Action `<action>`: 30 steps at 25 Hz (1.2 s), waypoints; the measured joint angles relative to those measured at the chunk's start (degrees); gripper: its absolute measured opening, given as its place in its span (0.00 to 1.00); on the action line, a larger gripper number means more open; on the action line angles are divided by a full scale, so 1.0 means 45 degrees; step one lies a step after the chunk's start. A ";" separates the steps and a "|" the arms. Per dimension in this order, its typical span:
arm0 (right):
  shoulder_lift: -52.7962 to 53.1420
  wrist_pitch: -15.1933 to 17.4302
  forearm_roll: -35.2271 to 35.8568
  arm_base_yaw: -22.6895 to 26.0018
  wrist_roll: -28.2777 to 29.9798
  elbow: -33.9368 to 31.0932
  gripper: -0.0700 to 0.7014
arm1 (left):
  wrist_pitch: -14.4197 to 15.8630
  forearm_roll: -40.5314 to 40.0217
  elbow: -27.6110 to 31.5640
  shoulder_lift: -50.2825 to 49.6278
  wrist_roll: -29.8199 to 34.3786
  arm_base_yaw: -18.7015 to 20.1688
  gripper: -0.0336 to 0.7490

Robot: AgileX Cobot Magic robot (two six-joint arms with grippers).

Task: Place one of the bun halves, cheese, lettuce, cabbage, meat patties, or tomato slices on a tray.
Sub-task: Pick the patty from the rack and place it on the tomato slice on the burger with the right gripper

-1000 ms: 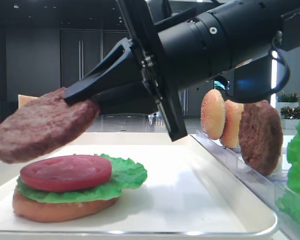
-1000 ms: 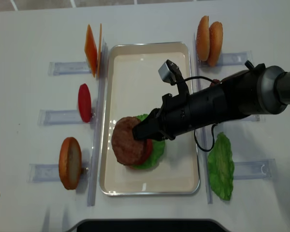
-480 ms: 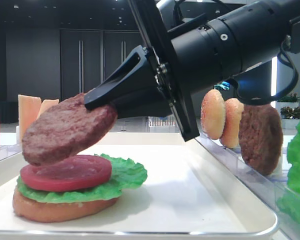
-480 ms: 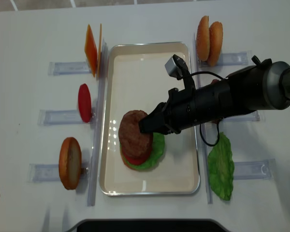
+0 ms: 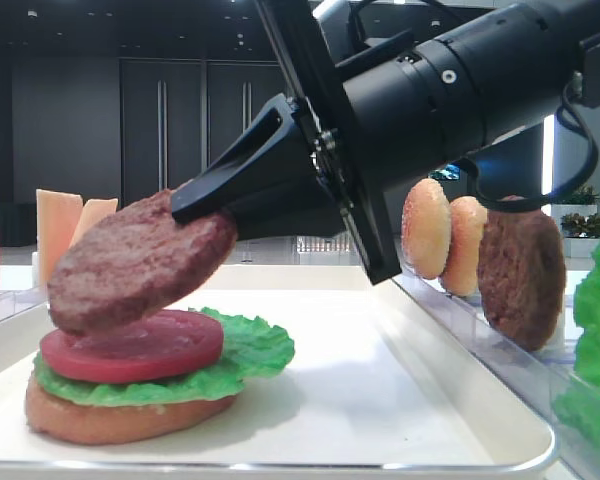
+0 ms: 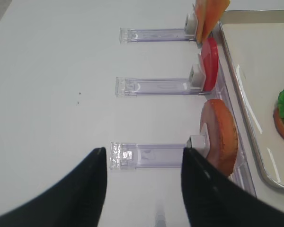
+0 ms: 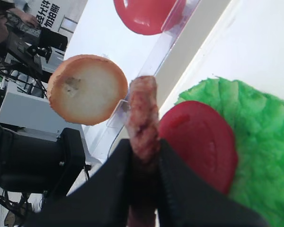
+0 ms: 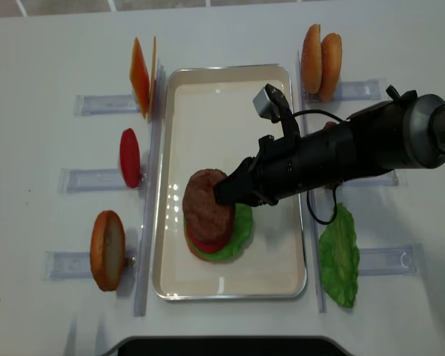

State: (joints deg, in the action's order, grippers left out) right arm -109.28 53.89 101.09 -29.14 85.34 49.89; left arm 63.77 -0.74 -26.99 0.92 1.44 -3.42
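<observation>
Dark brown and grainy, the meat patty (image 5: 135,262) sits tilted in the middle left of the low side view, pinched at its upper right edge by the right claw (image 5: 205,205), its lower left edge touching or just over the tomato slice (image 5: 132,345). Under that slice there's lettuce (image 5: 242,352) and a bun bottom (image 5: 115,420), all on the white tray (image 5: 400,400). Over on the right a second patty (image 5: 521,272) and two bun halves (image 5: 427,228) stand on edge in a clear rack (image 5: 500,355), and cheese slices (image 5: 60,225) peek in at the far left.

Right wrist cam: the claw's two black fingers (image 7: 168,165) are clamped tight on the patty (image 7: 143,118), seen edge-on in the centre. Red slice (image 7: 199,142) on green leaf (image 7: 260,142) sits right of it, and a bun half (image 7: 87,90) stands in a rack at the upper left.

Left wrist cam: the left claw (image 6: 142,182) hangs with its fingers spread wide and nothing between them, lower centre of the frame, above the white counter (image 6: 52,94). A bun half (image 6: 220,132), a spare tomato slice (image 6: 209,64) and cheese (image 6: 209,12) line the rack slots along the tray's edge on the right.

Top-down view: the patty (image 8: 206,202) covers most of the stack in the lower middle of the tray (image 8: 208,96), the right arm reaching in from the right. A loose lettuce leaf (image 8: 340,256) lies right of the tray.
</observation>
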 joint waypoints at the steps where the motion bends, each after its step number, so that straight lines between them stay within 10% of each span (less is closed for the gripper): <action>1: 0.0000 -0.0011 0.0000 0.0000 0.0000 -0.0058 0.22 | 0.0000 0.0000 0.0000 0.0000 0.0000 0.0000 0.54; 30: 0.0000 -0.0287 0.0000 0.0000 0.0000 -0.0077 0.24 | 0.0000 0.0000 0.0000 0.0000 0.0000 0.0000 0.54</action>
State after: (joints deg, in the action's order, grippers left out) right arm -109.28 52.59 101.09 -29.14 85.34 49.55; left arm 63.77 -0.74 -26.99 0.92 1.44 -3.42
